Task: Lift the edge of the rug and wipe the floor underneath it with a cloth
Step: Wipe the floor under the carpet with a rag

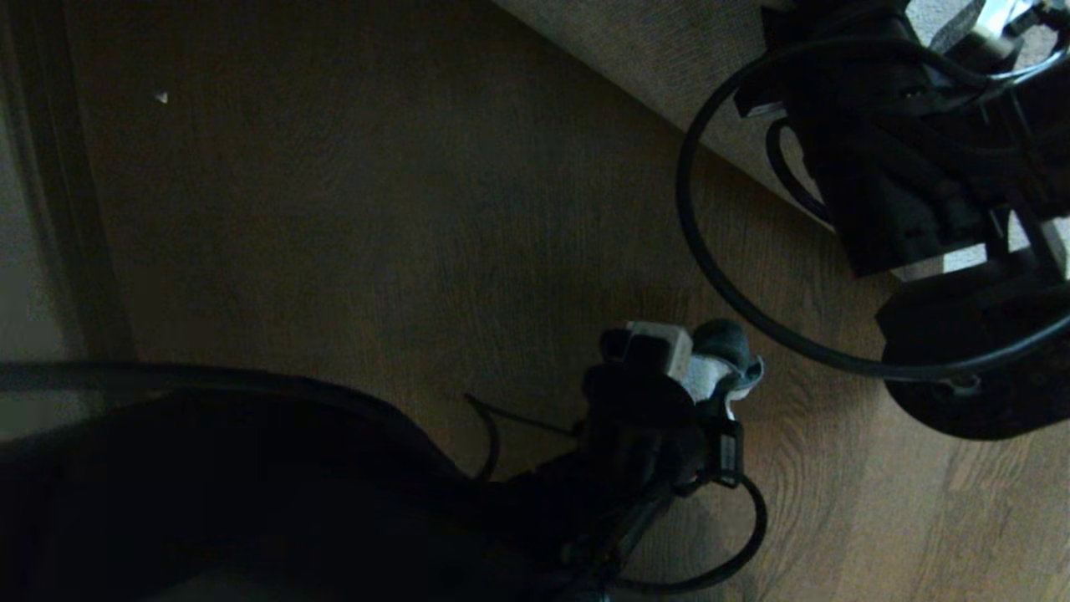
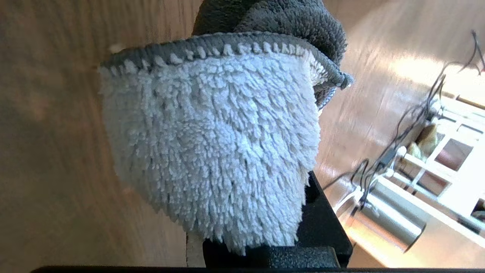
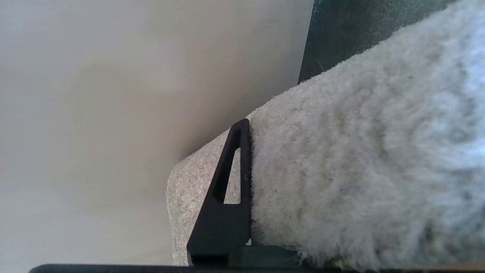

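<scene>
In the right wrist view my right gripper (image 3: 251,182) is shut on the rug edge (image 3: 341,170). Its black finger (image 3: 227,204) presses the woven backing (image 3: 185,197), and the other finger is hidden behind the plush pile. The head view shows the raised backing (image 1: 669,58) at the top right beside my right arm (image 1: 903,184), over the brown plank floor (image 1: 376,209). My left gripper (image 2: 261,235) is shut on the cloth (image 2: 216,151), shaggy pale on one face and dark grey on the other. In the head view the cloth (image 1: 727,351) hangs low over the floor, short of the raised rug.
A black cable (image 1: 694,209) loops below my right arm. My dark left arm fills the lower left, and a dark strip (image 1: 50,209) runs along the left side. In the left wrist view, cables and a metal cylinder (image 2: 394,220) lie by white furniture (image 2: 454,144).
</scene>
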